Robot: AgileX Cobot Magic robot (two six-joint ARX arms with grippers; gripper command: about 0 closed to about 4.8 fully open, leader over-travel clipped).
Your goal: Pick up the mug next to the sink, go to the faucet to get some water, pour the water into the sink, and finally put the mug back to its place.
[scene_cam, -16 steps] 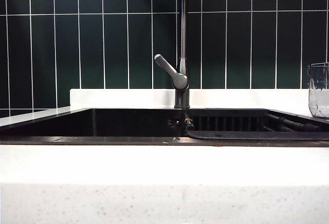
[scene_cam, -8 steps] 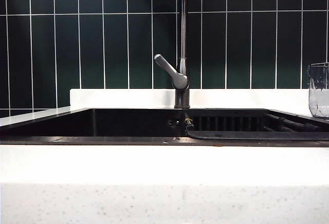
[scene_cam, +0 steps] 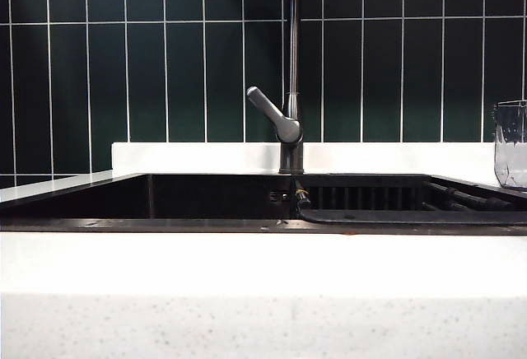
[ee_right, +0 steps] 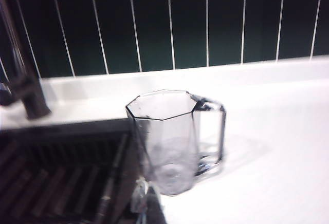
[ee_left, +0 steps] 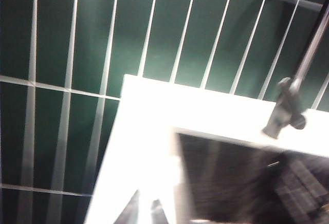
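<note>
Task status: judged from the current layout, no step is complete. The mug stands untouched on the countertop; pickup, filling, pouring and return all remain.

Backsplash (scene_cam: 206, 54): dark green vertical tiles with thin white grout lines, glossy, filling the upper half of the exterior view.

Countertop (scene_cam: 263, 268): white speckled stone, flat and matte, with a raised white ledge behind the basin.

Sink (scene_cam: 74, 198): wide black rectangular basin, central in the exterior view. Its section toward 3 o'clock carries dark slats.

Faucet (scene_cam: 290, 120): thin dark metal pipe rising from a cylindrical base at the basin's rear edge. A grey lever handle points toward 10 o'clock.

Mug (ee_right: 172, 142): clear, faceted walls, octagonal rim, side handle, upright and apparently empty. It rests on the countertop just beside the slatted end of the sink, at the 3 o'clock edge of the exterior view.

Right gripper (ee_right: 146, 203): fingertips pressed together, empty, near the mug but apart from it.

Left gripper (ee_left: 146, 211): only dark blurred tips visible over the countertop near the sink's corner; nearly closed.
</note>
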